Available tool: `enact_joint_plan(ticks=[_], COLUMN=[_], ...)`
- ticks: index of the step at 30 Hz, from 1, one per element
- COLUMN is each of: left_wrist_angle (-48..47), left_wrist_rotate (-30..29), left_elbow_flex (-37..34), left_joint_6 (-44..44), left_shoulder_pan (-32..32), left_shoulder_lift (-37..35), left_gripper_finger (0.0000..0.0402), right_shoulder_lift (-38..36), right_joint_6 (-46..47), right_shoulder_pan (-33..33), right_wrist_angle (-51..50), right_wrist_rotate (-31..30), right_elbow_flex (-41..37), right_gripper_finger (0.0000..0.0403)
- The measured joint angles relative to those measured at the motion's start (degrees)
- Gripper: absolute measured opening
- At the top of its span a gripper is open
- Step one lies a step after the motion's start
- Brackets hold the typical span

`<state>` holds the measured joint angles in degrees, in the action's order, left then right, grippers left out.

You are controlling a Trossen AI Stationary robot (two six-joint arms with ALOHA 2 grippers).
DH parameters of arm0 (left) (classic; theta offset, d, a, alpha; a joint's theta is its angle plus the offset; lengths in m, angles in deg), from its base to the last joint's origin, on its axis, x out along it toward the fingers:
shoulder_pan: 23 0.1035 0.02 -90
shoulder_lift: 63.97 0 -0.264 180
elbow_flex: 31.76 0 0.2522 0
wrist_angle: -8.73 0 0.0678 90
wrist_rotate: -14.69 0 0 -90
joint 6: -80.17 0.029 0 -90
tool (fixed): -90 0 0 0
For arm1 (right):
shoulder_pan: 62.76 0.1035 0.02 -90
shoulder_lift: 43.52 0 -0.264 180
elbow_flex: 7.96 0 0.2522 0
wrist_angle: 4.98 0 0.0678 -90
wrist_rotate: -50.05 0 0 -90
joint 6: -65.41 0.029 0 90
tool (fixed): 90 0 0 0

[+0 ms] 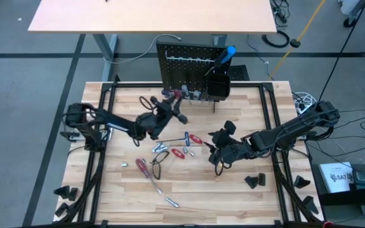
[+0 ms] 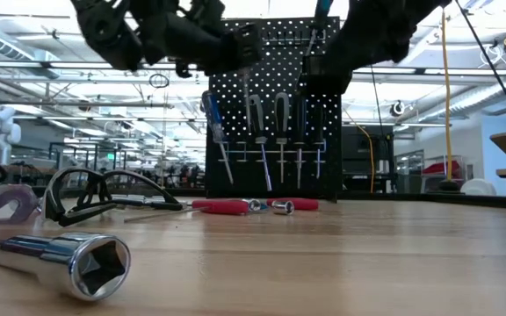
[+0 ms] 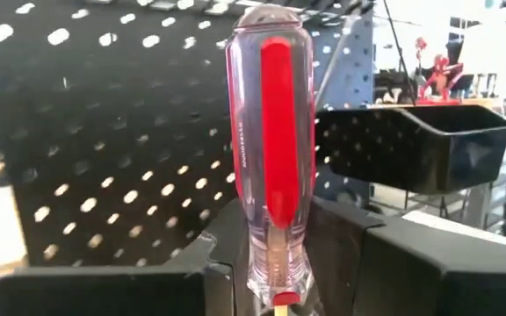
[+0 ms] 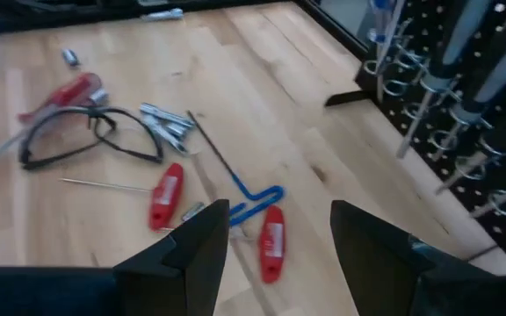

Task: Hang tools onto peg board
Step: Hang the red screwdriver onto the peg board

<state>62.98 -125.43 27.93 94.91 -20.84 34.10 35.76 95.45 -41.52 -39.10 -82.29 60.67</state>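
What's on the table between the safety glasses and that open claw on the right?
In the high view, between the safety glasses and the open right gripper, lie small red-handled tools and silver bits. The right wrist view shows a blue-handled key there too.

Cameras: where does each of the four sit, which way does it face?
High: overhead, straight down on table; both arms show.
Low: table-top level, facing peg board; arms dip in from above.
Left wrist: behind left pincer, facing the board, shut on red-handled screwdriver.
Right wrist: behind open right pincer, above red T-handle keys.
Shared: high and low both see the board.
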Motion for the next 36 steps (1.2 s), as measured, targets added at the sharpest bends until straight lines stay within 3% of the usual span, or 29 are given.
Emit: enact_joint_plan(ticks=[15,36], left_wrist_angle=[3.5,2.0], left_wrist_rotate=[0.0,3.3], left_elbow_flex=[2.0,1.9], left_joint_6=[-1.9,-0.9], left_shoulder_pan=[6.7,9.5], left_shoulder_lift=[4.0,6.8], left_gripper_finger=[0.0086,0.0086], right_shoulder_lift=[0.0,0.0], right_joint_6=[5.1,5.6], right_shoulder_pan=[0.3,0.3], right_wrist_angle=[-8.0,-7.3], right_wrist_rotate=[-0.5,-1.6], right_elbow_flex=[0.0,0.0], right_gripper_finger=[0.0192,0.0192])
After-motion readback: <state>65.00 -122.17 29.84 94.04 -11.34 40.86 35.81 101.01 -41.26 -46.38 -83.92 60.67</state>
